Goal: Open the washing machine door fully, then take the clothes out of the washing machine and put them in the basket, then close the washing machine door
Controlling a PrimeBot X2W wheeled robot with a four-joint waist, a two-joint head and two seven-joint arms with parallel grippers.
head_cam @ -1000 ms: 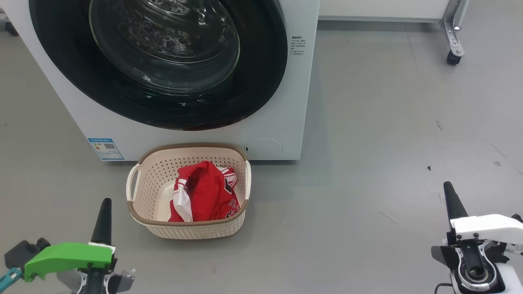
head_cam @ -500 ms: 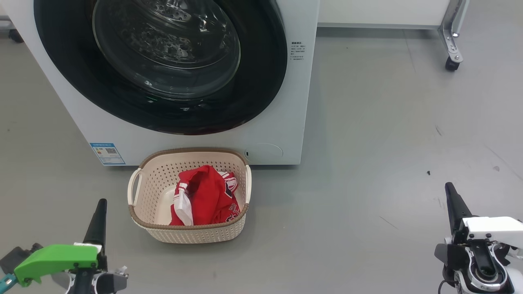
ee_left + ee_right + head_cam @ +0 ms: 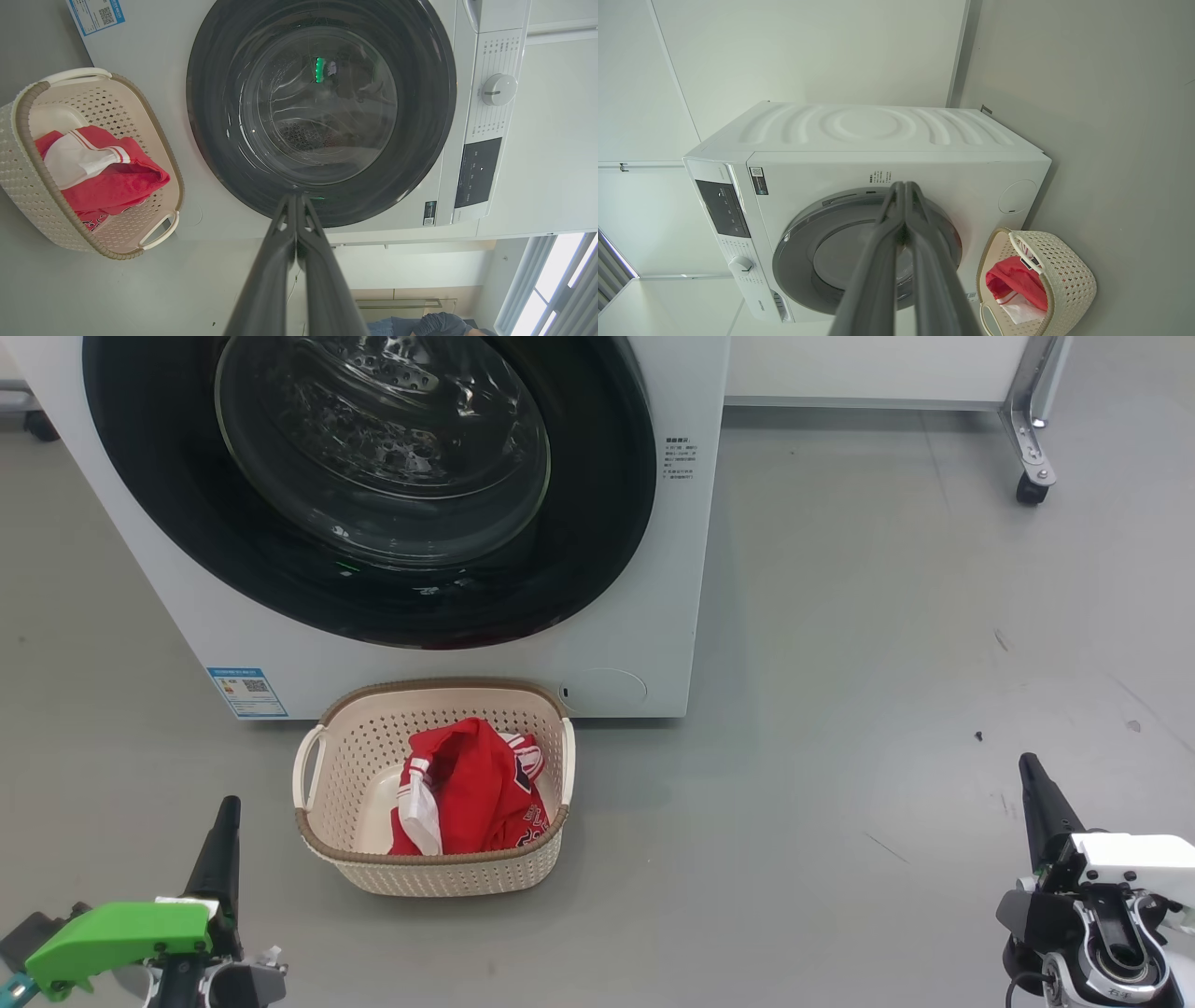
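Half the washing machine door (image 3: 373, 485) cropped; clothes (image 3: 471, 784), perhaps two, in basket (image 3: 448, 875)

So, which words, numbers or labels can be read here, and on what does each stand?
None reads clearly.
Blue label on the washing machine: square code, print too small.
Printed text beside the washing machine door: too small.
Clothes in the basket: white letters, folded, unreadable.

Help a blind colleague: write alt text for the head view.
A white washing machine, round door shut, with a cream basket of red clothes on the floor before it. Left gripper and right gripper, both shut and empty, at the lower corners.
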